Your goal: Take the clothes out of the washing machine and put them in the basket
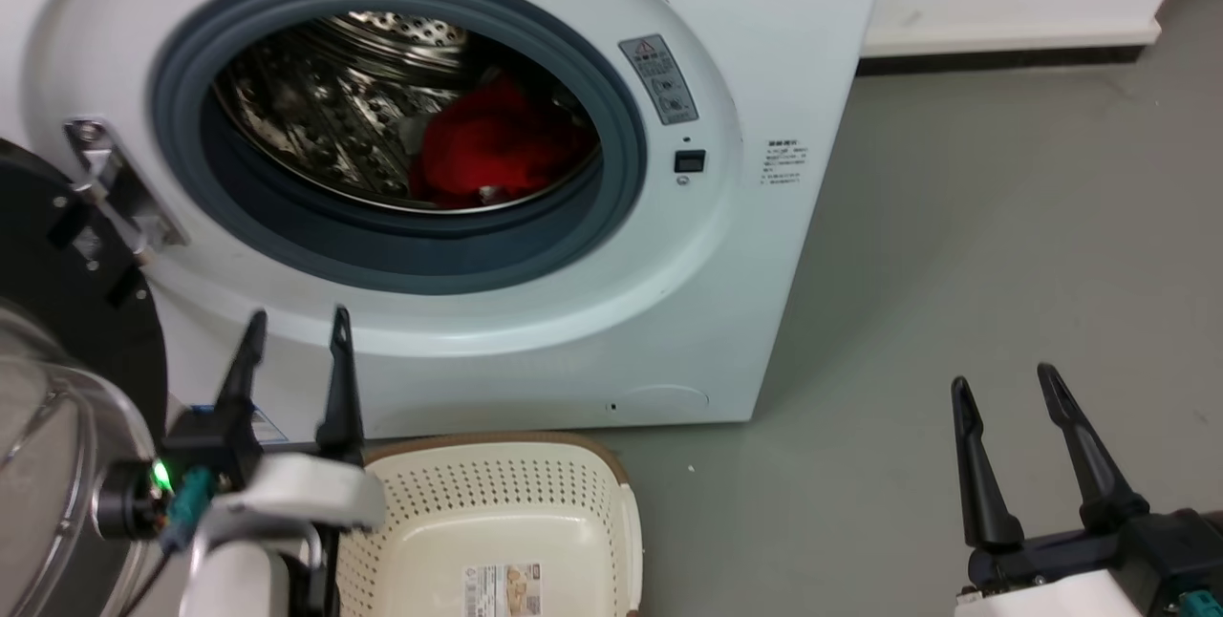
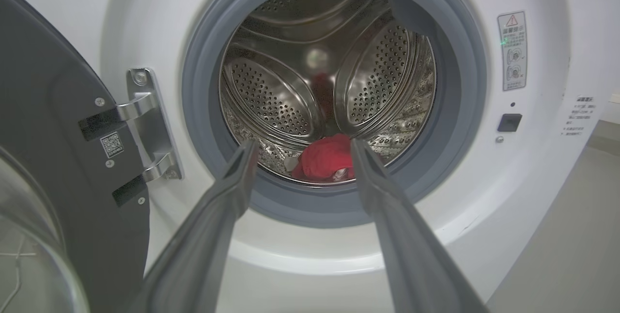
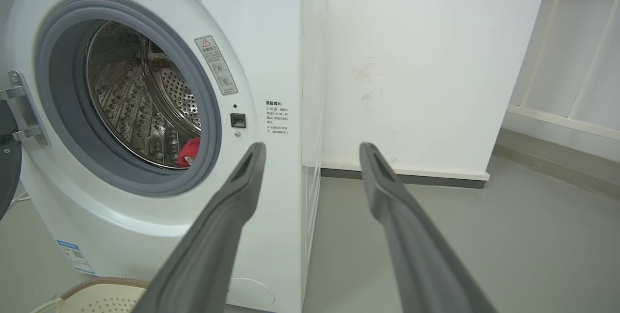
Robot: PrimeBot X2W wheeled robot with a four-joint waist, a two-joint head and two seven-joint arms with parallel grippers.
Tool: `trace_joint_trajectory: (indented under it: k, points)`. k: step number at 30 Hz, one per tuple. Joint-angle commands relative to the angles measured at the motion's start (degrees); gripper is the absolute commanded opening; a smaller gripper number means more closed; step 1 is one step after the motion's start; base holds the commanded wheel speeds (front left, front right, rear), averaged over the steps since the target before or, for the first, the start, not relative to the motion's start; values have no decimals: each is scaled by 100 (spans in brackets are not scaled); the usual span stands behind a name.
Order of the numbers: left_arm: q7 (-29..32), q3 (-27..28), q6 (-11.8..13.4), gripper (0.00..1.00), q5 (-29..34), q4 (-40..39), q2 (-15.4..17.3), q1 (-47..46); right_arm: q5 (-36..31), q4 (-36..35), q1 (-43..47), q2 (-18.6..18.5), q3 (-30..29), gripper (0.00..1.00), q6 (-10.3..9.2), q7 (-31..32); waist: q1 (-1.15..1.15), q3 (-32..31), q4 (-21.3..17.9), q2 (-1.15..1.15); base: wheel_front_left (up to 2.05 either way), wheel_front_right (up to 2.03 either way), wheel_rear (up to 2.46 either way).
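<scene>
The red clothes (image 1: 497, 147) lie low in the steel drum of the white washing machine (image 1: 755, 244), whose door (image 1: 67, 311) hangs open at the left. They also show in the left wrist view as red clothes (image 2: 325, 157) at the drum's front lip, and in the right wrist view as a red clothes corner (image 3: 189, 151). My left gripper (image 1: 296, 326) is open in front of the machine, below the porthole, above the cream basket (image 1: 535, 493) on the floor. My right gripper (image 1: 1003, 383) is open over the floor at the right, away from the machine.
The grey rubber rim (image 1: 611, 216) rings the porthole. The door's metal hinge (image 1: 115, 182) sticks out at the left. A white wall with a skirting board (image 1: 1003, 39) runs behind the grey floor (image 1: 975, 254) to the right of the machine.
</scene>
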Motion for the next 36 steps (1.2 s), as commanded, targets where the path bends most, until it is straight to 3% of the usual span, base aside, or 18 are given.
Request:
trace_joint_trajectory:
  k: [1, 12, 18, 24, 36]
  points:
    - [-16, 41, -27, 100, 29, 94, 45, -172, -14, -31, -86, -4, 17, 100, -2, -12, 0, 139, -98, 0, 0, 0, 0]
    - [-12, -130, -280, 100, 124, 1955, 757, -2386, 142, -250, -675, -3, 67, 100, -2, -11, 0, 1196, -524, 0, 0, 0, 0]
    - [399, -445, -358, 100, 51, 2885, 1216, -3777, 265, -344, -1053, -1, 95, 100, -2, -12, 0, 1846, -725, 0, 0, 0, 0]
    - [1208, -1017, -373, 100, -174, 3377, 1564, -4881, 455, -492, -1376, -1, 71, 100, -2, -12, 0, 2438, -917, 0, 0, 0, 0]
    - [3401, -2302, -376, 100, -1517, 3448, 2521, -6558, 771, -762, -1745, -1, 131, 100, -2, -12, 0, 3369, -1258, 0, 0, 0, 0]
